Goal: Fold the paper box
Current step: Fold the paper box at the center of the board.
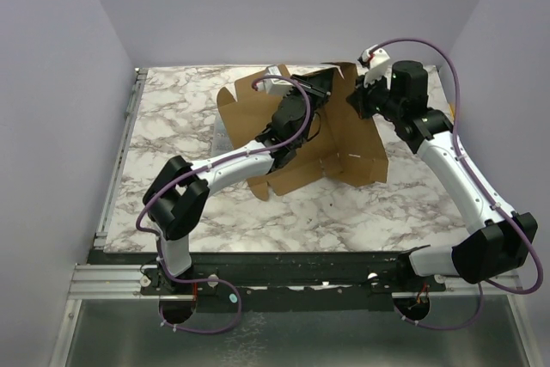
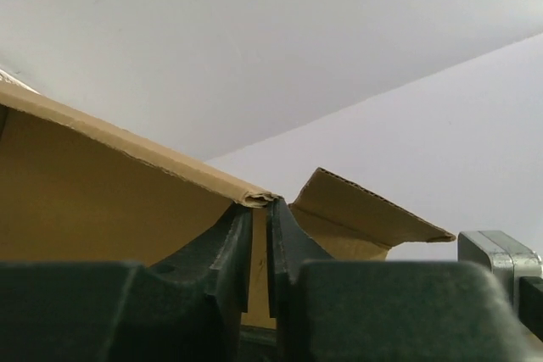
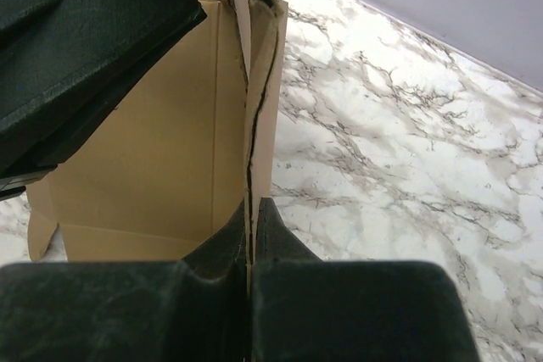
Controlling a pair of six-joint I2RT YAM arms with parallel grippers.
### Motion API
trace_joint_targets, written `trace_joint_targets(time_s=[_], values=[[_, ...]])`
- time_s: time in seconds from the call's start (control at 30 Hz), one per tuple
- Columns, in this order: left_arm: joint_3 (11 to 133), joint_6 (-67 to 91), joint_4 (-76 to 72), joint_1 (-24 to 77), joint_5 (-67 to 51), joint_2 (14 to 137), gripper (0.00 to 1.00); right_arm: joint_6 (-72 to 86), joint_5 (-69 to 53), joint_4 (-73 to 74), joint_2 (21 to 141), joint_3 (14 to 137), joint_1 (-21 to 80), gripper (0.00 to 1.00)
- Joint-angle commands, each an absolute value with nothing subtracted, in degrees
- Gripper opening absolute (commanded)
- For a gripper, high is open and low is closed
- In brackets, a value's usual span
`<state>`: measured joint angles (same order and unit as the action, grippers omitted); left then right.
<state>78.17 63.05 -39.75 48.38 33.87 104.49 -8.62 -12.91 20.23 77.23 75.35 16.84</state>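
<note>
The left claw (image 2: 261, 208) pinches the paper box (image 1: 348, 148) at a raised edge. The right claw (image 3: 251, 214) clamps its upright wall tight.

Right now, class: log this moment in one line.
paper box: partly folded | left gripper: pinching wall edge | right gripper: pinching panel

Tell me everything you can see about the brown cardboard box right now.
The box is plain brown corrugated cardboard, half folded: several panels stand upright, other flaps lie splayed on the marble table, toward its far side. The left pincer nips a folded top rim; the right pincer is shut on an upright wall's edge.
</note>
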Motion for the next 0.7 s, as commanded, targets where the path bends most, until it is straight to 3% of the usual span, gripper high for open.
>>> trace_joint_targets(time_s=[0.0,0.13,0.67], values=[[76.1,64.0,-32.4,44.7,40.2,103.7,0.11,-9.9,-9.5,18.3,75.1,74.6,16.5,0.00],[76.4,64.5,-30.8,44.5,40.0,103.5,0.00,-10.7,-8.2,17.6,75.2,74.3,16.9,0.00],[73.1,65.8,-28.3,44.3,40.6,100.6,0.00,-11.8,-0.6,14.1,75.3,74.1,17.1,0.00]])
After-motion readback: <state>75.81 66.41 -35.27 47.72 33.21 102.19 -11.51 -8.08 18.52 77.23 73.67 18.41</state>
